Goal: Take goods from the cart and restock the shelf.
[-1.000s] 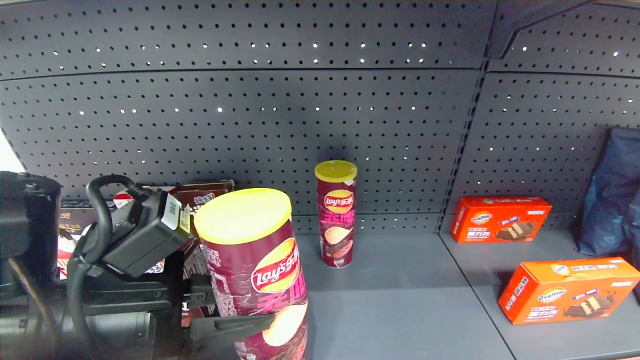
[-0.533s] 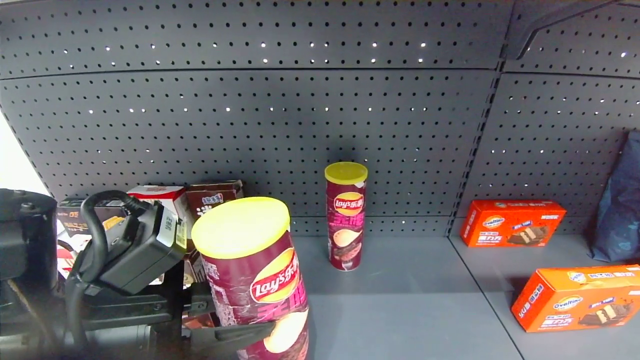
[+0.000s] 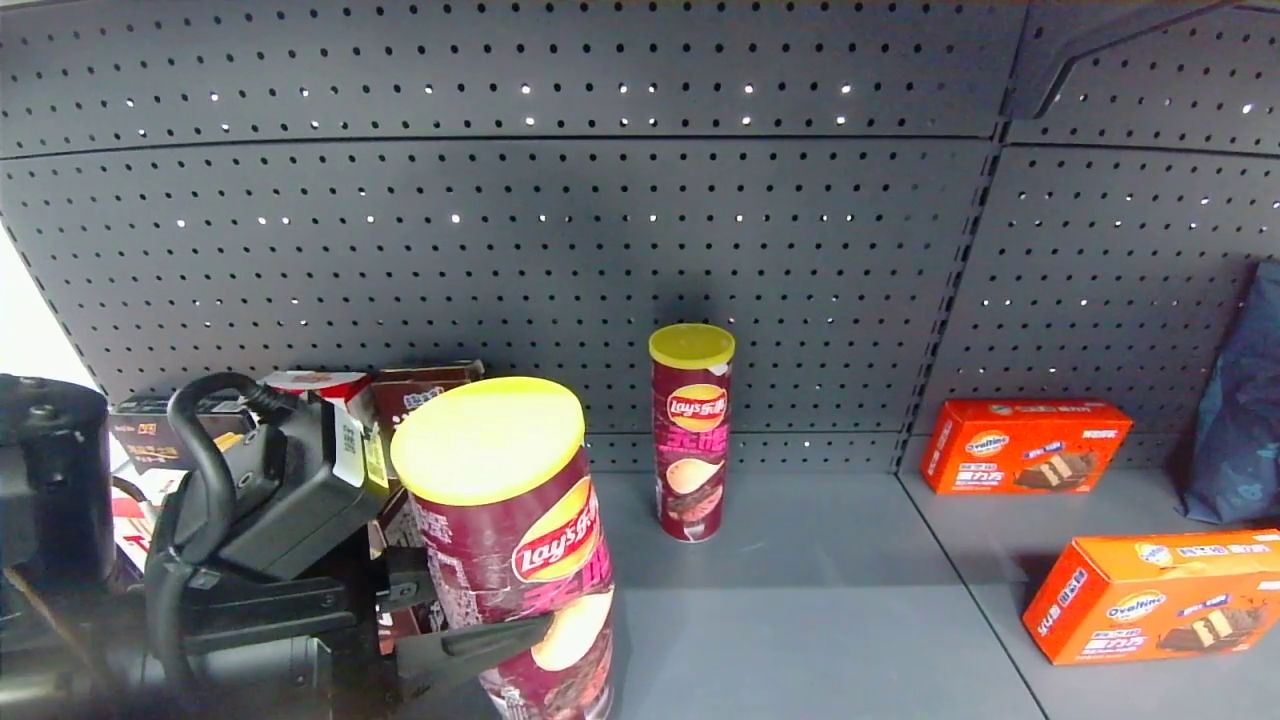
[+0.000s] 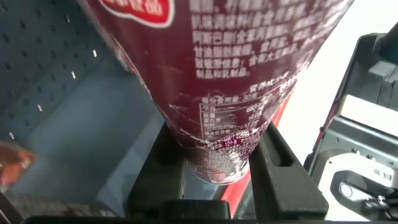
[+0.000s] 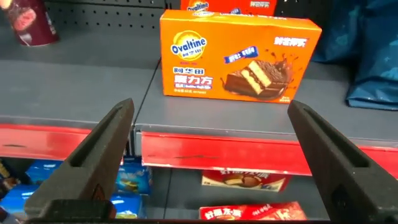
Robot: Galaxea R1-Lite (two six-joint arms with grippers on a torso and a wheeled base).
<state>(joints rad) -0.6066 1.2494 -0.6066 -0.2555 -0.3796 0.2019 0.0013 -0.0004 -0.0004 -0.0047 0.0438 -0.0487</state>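
Observation:
My left gripper [image 3: 450,625] is shut on a maroon chips can with a yellow lid [image 3: 505,530], holding it upright over the left front of the grey shelf [image 3: 800,600]. In the left wrist view the can [image 4: 217,93] sits clamped between the two black fingers [image 4: 283,171]. A second identical can [image 3: 692,430] stands upright on the shelf against the pegboard, behind and to the right of the held one. My right gripper [image 5: 210,109] hangs open in front of the shelf's red edge strip [image 5: 224,152], facing an orange cake box [image 5: 239,56].
Two orange boxes [image 3: 1025,445] [image 3: 1150,595] lie on the right shelf section, with a dark blue bag [image 3: 1240,420] beyond them. Dark and white boxes [image 3: 400,390] crowd the shelf's left end behind my arm. More packages [image 5: 245,180] fill the lower shelf.
The head camera panned slightly early on. Since then the held can has barely moved in my left gripper; the standing can and boxes are unmoved.

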